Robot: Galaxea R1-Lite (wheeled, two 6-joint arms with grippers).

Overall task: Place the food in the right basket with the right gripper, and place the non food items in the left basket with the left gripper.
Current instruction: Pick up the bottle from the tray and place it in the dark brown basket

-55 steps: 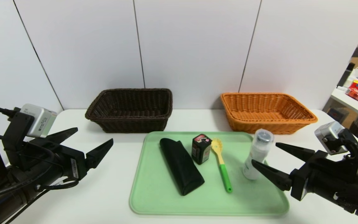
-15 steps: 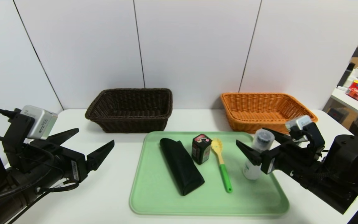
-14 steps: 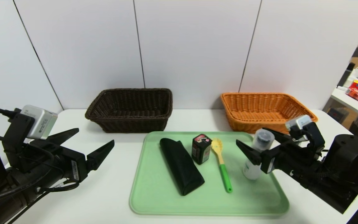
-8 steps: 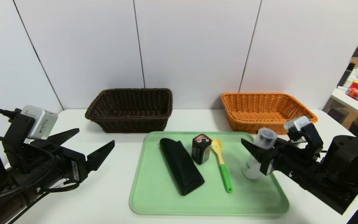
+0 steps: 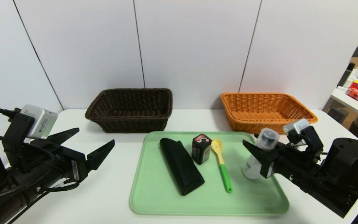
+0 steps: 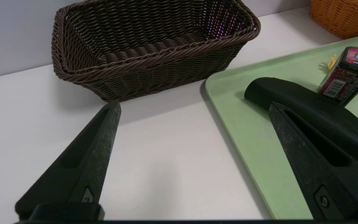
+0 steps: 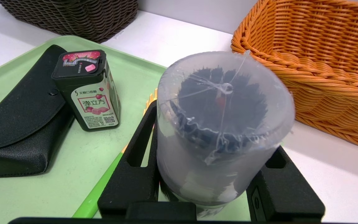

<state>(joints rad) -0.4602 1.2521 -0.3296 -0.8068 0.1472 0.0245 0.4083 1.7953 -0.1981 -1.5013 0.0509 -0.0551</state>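
Head view shows the small black carton [image 5: 201,148] upright on the green tray [image 5: 154,199], between the long black case [image 5: 181,166] and the yellow spoon [image 5: 222,164]. Right of them, the right gripper [image 5: 261,145] is clamped around the tilted white bottle [image 5: 257,155]. Beyond stand the orange basket [image 5: 267,111] and the brown basket [image 5: 130,109]. Left gripper [image 5: 87,145] hangs spread apart near the tray's left side.

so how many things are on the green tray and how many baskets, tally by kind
bottles: 1, white bottle, tilted in the right gripper
cartons: 1, small black carton
spoons: 1, yellow spoon
soft cases: 1, black case
baskets: 2, dark brown basket and orange basket, both off the tray
total: 6
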